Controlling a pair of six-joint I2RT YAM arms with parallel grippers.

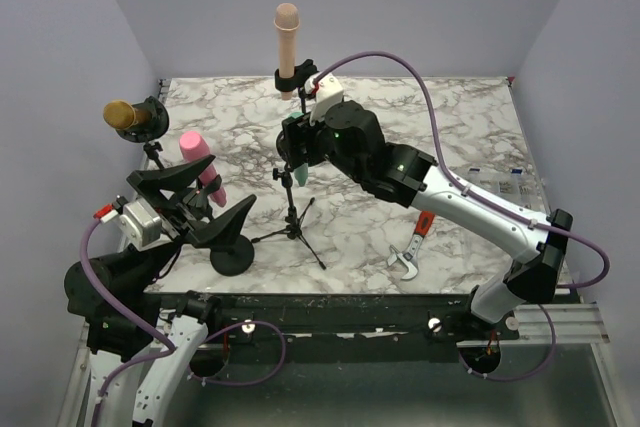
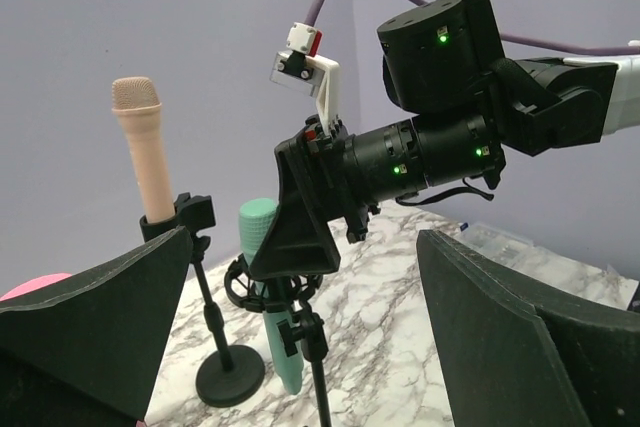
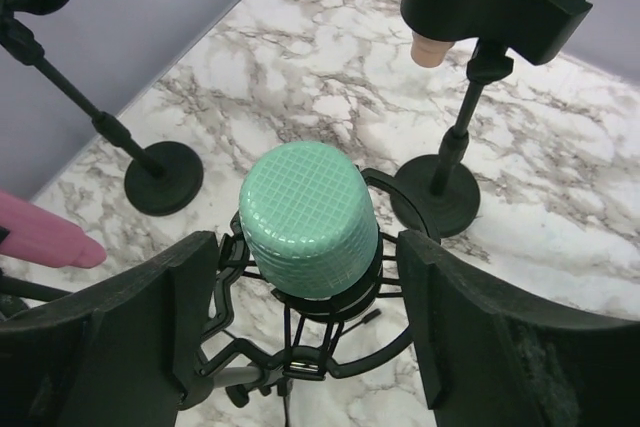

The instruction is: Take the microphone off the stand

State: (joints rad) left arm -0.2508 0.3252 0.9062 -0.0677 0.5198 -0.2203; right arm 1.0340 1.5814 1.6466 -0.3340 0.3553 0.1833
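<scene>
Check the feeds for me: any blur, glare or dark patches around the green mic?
Top external: even light, no glare on the marble table, green microphone mostly hidden under the right gripper. Right wrist: microphone mesh sharp, right fingers dark, slightly soft. Left wrist: microphone clear, left fingers a dark, soft-edged foreground.

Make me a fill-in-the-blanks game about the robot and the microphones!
1. The right gripper is open around a microphone whose colour is ____.
2. That microphone's stand has ____ legs.
3. The wrench lying on the table has a ____ handle.
Missing words: green, three, red.
</scene>
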